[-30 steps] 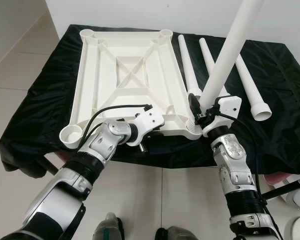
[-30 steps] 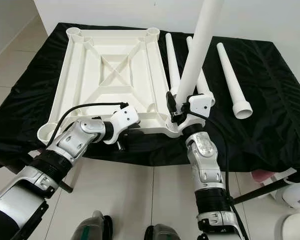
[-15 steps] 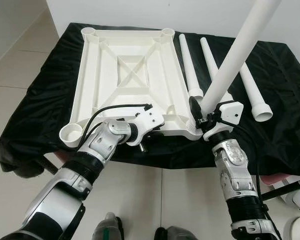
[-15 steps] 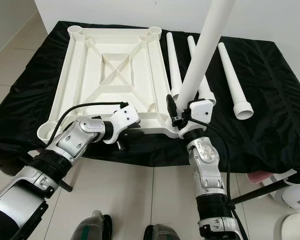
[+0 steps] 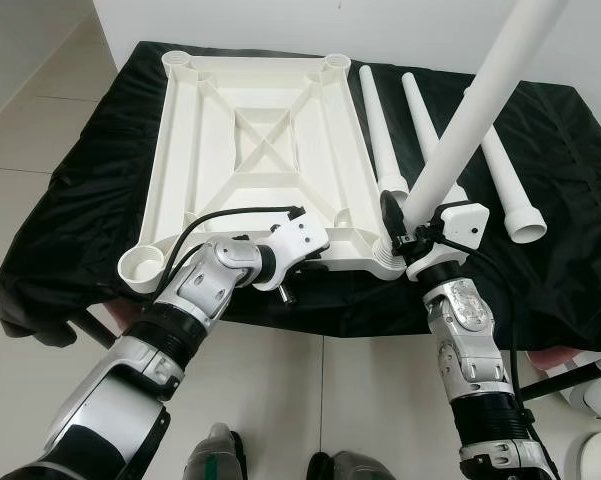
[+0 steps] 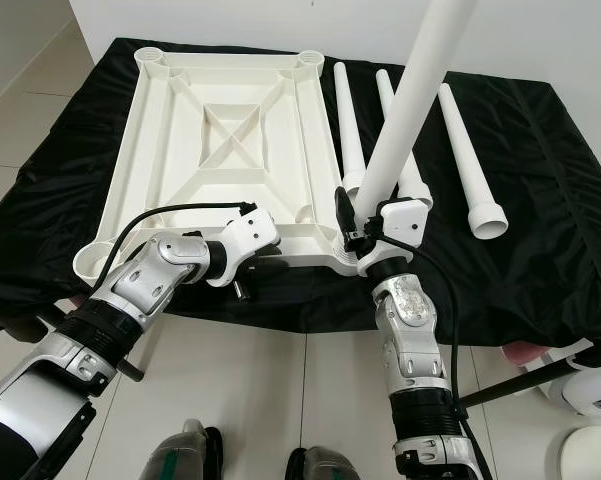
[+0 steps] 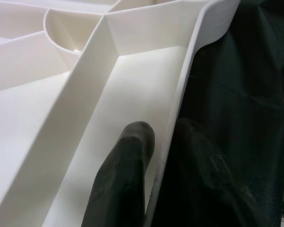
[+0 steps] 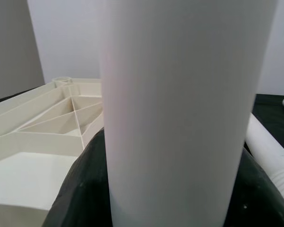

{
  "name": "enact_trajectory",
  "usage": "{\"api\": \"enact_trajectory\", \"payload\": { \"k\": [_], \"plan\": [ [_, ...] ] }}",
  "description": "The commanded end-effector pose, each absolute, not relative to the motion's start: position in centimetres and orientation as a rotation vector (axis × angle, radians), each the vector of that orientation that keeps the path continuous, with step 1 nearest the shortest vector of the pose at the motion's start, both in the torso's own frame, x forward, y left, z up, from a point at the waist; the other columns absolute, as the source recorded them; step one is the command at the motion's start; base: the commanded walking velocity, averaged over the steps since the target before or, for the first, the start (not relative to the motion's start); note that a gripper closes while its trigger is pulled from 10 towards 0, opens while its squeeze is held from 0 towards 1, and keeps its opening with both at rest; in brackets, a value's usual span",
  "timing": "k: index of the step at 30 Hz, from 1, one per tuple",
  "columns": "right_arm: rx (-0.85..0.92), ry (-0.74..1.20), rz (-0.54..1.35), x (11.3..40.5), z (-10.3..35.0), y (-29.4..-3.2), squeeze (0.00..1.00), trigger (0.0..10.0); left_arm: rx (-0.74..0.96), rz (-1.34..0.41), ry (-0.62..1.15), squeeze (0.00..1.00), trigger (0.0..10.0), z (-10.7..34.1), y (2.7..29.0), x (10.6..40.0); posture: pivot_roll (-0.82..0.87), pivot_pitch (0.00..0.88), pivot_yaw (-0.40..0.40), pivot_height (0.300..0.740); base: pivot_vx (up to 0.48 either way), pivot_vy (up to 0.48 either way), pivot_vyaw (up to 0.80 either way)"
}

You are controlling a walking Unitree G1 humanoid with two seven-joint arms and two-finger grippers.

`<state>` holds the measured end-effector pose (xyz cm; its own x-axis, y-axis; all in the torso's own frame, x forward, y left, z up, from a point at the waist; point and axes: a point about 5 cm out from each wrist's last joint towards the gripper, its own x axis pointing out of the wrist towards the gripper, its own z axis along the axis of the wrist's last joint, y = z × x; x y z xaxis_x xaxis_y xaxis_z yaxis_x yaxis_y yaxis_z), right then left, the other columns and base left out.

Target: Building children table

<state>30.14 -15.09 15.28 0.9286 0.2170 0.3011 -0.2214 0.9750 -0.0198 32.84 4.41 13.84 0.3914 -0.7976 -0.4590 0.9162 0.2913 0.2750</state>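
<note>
The right claw (image 5: 400, 232) grips the leg (image 5: 467, 120) at lower centre-right — axis tilted toward upper right over the corner socket (image 5: 387, 259) — while the left claw (image 7: 156, 156) pinches the tabletop (image 5: 260, 140) near rim.

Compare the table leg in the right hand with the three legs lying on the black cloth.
The held leg stands tilted, its base at the tabletop's near corner socket; the three loose legs lie flat beside the tabletop. The right hand grips the held leg; nothing touches the loose ones. All are white tapered tubes.
</note>
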Motion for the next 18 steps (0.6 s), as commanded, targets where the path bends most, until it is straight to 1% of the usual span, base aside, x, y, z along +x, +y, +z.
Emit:
{"api": "enact_trajectory", "payload": {
  "k": [1,8,13,18],
  "plan": [
    [0.021,-0.132,0.202,29.54,11.67,-14.94,0.00,10.0,0.525,-1.139,0.239,0.00,10.0,14.03,4.41,32.91,0.06,0.115,-0.027,0.740,0.000,0.000,0.00],
    [0.017,-0.182,0.115,29.28,12.15,-14.81,0.00,10.0,0.520,-1.136,0.239,0.00,10.0,14.20,4.48,32.88,0.06,0.125,-0.023,0.740,0.000,0.000,0.00],
    [0.022,-0.187,0.101,29.16,12.15,-14.75,0.00,10.0,0.519,-1.136,0.239,0.00,10.0,14.26,4.48,32.87,0.07,0.125,-0.022,0.740,0.000,0.000,0.00],
    [0.031,-0.175,-0.001,28.71,11.71,-14.78,0.00,10.0,0.515,-1.131,0.240,0.00,10.0,14.38,4.66,32.85,0.07,0.126,-0.019,0.740,0.000,0.000,0.00]
  ]
}}
